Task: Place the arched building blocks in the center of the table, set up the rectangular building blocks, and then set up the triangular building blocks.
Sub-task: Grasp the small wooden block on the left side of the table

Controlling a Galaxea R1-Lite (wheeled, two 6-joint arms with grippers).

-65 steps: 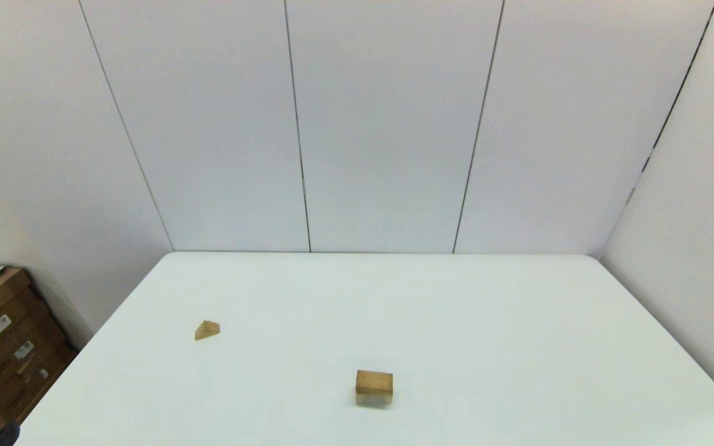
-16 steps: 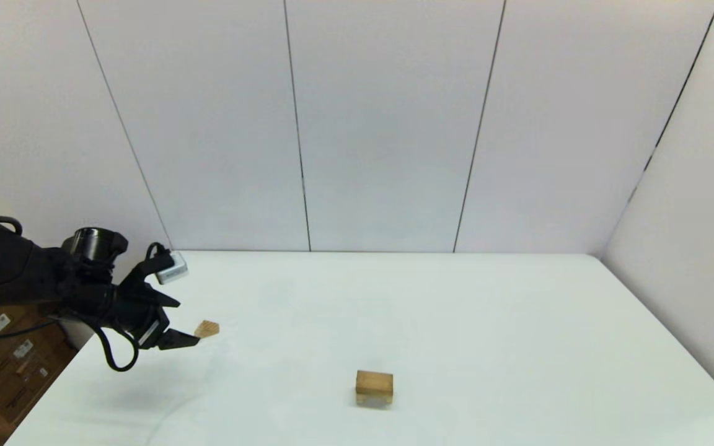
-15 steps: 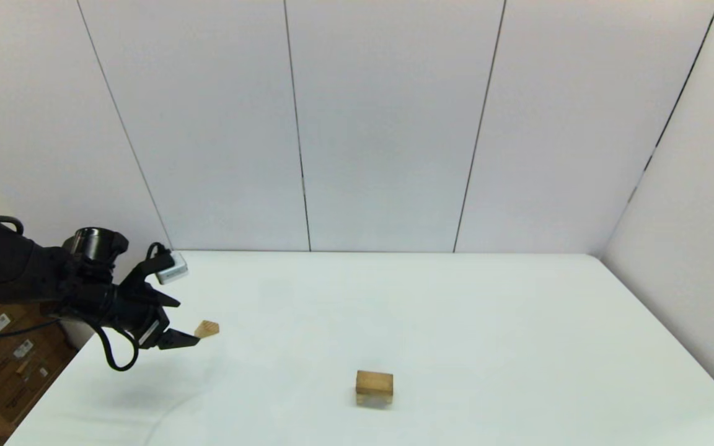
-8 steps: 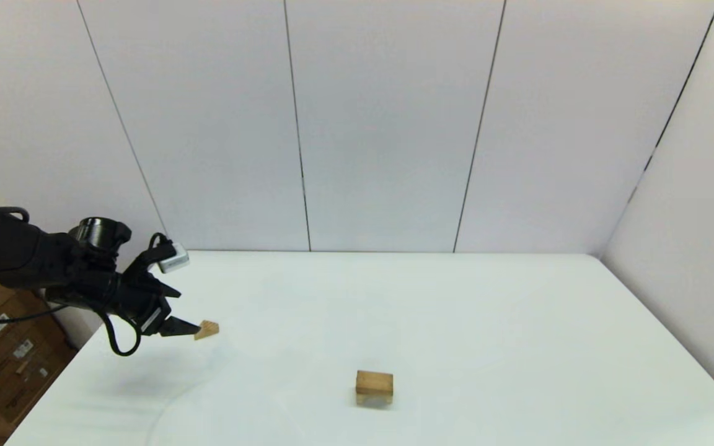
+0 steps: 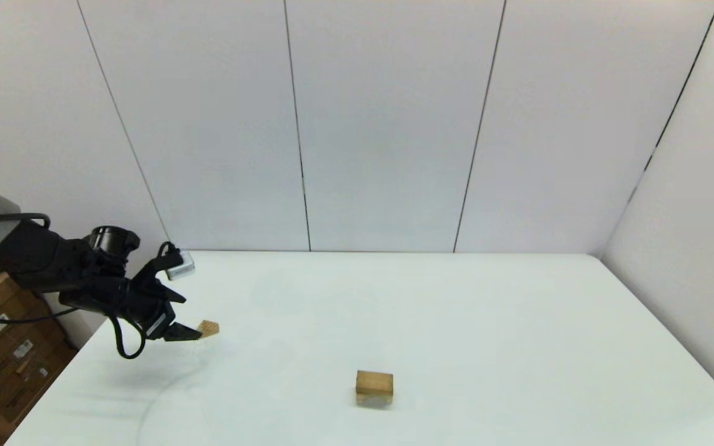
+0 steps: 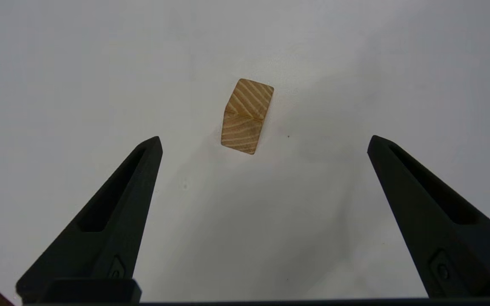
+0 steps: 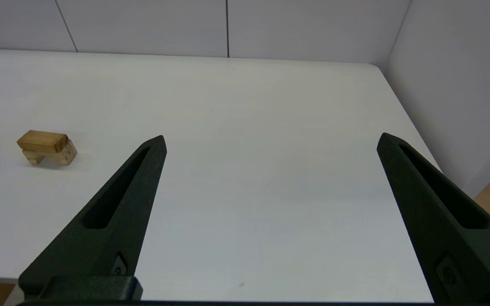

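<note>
Black and two-fingered, the left end effector (image 5: 186, 333) hangs low over the left side of the large plain white table (image 5: 456, 322), its fingers spread wide with nothing between them. Just ahead of its tips lies the small light-wood triangular wedge (image 5: 209, 329), resting on the table with its ridge up; in the left wrist view the wedge (image 6: 247, 115) sits a little beyond the fingertips and roughly midway between them, touching neither finger (image 6: 121, 212). Near the front middle of the table, well apart from the wedge, stands the stack of the other two blocks: the flat tan rectangular slab (image 5: 374, 381) lies across the top of the thick light-wood arched block (image 5: 374, 401). From the right wrist view the slab (image 7: 41, 141) is seen resting on the arched block (image 7: 60, 156), whose scooped opening faces down toward the table. The right end effector (image 7: 270, 140) is held back at the near right edge of the table, out of the head view, its fingers also spread wide and empty, with the stack far off to one side of it.
</note>
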